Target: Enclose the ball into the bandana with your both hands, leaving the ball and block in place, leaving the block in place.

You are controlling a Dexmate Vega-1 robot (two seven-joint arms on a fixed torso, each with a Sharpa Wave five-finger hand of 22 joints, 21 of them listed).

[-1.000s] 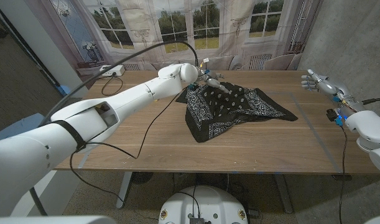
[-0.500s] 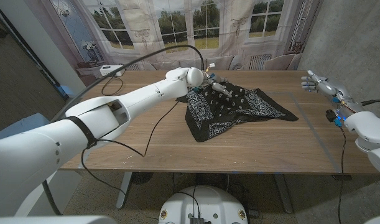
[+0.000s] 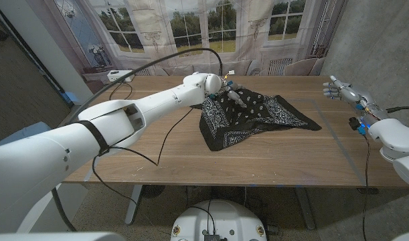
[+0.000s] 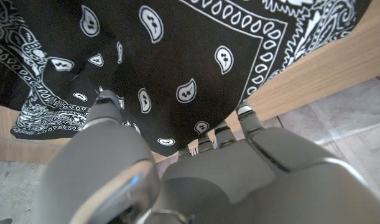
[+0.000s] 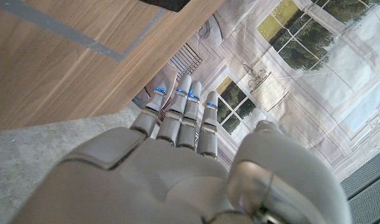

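The bandana (image 3: pixel 254 117) is a black cloth printed with white paisley drops and a white patterned border. It lies crumpled on the far middle part of the wooden table, spread unevenly: one corner reaches out flat toward the robot's right, another hangs toward the near side in a loose point, and the part nearest the far left is bunched into a raised hump with folds. In the left wrist view the bandana (image 4: pixel 177 62) shows close up, its white-bordered edge draping along the table's edge, the cloth creased and rumpled. Ball and block cannot be made out; whether they sit under the folds cannot be told
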